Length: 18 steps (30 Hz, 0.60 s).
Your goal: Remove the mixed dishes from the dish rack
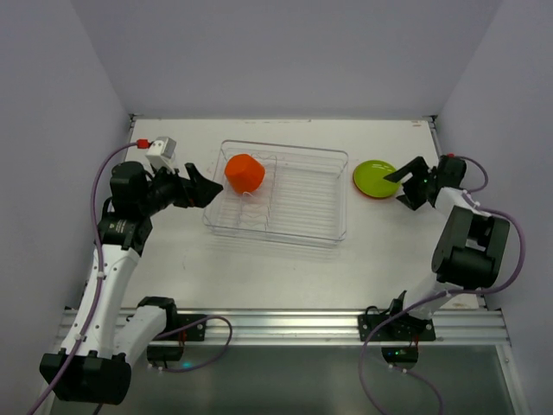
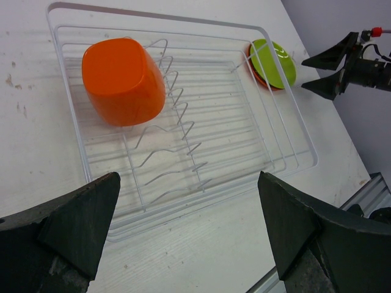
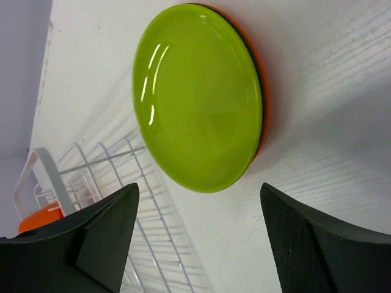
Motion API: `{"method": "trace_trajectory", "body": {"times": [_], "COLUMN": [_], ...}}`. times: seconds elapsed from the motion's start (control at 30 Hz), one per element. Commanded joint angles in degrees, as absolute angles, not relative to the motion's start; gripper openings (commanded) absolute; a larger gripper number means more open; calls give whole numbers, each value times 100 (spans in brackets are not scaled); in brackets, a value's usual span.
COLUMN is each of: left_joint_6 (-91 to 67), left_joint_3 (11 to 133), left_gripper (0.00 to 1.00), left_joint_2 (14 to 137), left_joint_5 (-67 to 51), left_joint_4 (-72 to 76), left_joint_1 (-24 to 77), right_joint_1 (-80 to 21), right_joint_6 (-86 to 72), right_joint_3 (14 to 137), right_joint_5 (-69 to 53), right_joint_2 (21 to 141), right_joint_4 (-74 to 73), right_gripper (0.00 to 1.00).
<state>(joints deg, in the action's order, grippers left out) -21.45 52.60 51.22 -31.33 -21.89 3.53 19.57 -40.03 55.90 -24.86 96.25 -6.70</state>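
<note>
Wire dividers (image 2: pixel 181 110) rib the clear rack (image 1: pixel 276 233) holding a faceted orange cup (image 2: pixel 122 79).

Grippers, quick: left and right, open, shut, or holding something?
Left gripper: open, holding nothing.
Right gripper: open, holding nothing, beside the lime-green plate.

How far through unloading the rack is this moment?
Done: the lime-green plate lies stacked on an orange plate on the table right of the dish rack. In hand: nothing; both the right gripper, beside that stack, and the left gripper stand open. Left: the orange cup in the rack's left end.
</note>
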Motion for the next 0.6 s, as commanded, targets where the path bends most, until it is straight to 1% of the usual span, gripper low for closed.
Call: {"method": "trace_trajectory", "body": {"times": [0.0,0.17,0.27,0.4,0.57], "left_joint_6": [-2092,-2100,-2109,-2092,-2083], "left_joint_3": [5203,5229,5265,5405,5589], "left_gripper": [100,100,100,100,100], "left_joint_2": [5080,5176,5334,5729,6143], "left_joint_5": [-3261,-3243,-3191,-3077,-2602], "left_joint_4": [-2022,-1995,-1978,-1995,-1995], "left_joint_1": [396,387,396,396,457], "right_joint_1": [1960,1802,1530,924,257], "right_joint_6": [-3937,-3902,-3850,-3797,-3920], "right_joint_3": [5432,5142,5071,5308,5502], "right_joint_5": [-2601,-2786,-2970,-3075,-3120], "right_joint_2": [8948,8236,7903,7717,7480], "right_joint_4": [-598,-598,-624,-861,-791], "right_gripper": [82,83,82,82,84]}}
